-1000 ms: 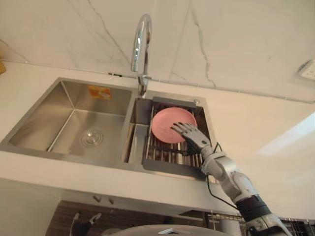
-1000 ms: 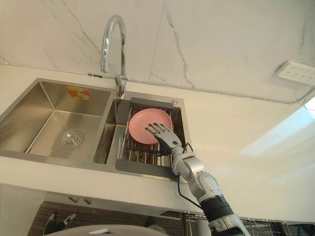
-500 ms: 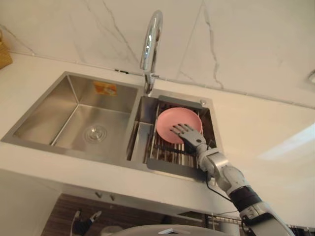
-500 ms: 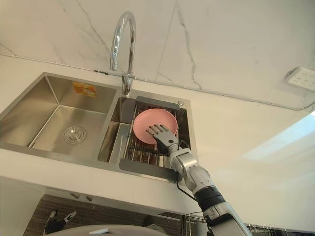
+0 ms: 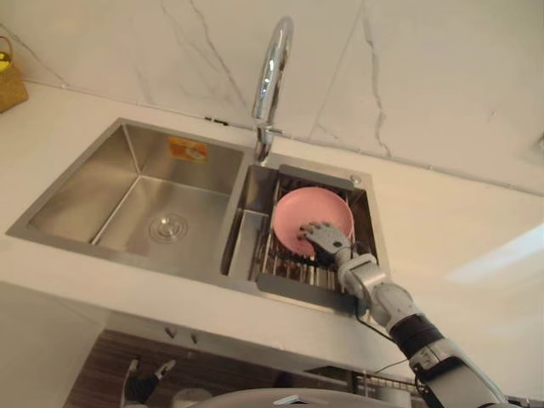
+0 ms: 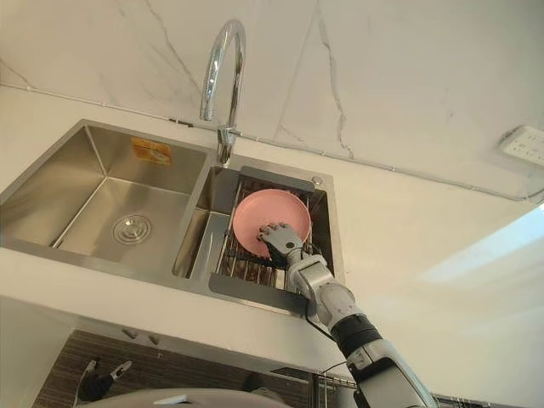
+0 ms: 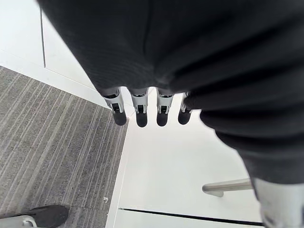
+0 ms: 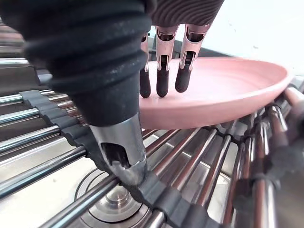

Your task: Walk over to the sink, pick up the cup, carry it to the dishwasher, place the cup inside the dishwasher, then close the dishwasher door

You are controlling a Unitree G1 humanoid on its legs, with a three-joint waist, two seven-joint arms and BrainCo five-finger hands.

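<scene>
Pink plate [image 5: 311,219] lies on the steel rack [image 5: 285,270] beneath the right hand [image 5: 321,238], tap [image 5: 270,76] beyond the fingertips. Right wrist view: half-curled, closing fingers [image 8: 163,78] reach its near rim, thumb down at the rack bars. Left hand [image 7: 141,111] hangs relaxed, fingers straight, above grey floor [image 7: 47,142].

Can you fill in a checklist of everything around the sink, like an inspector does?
Surface: white counter with a steel two-basin sink.
Job's things: pink dish, shallow like a plate, lies on the rack over the right basin.
Clutter: basket at the counter's far left; orange sticker in the left basin.
Hands: right hand curls its fingers over the pink dish, thumb apart by its rim; left hand hangs open above the floor.
Cables: black one along the right arm, thin pale one along the wall.
Surroundings: curved faucet, marble wall, outlet on the right.
</scene>
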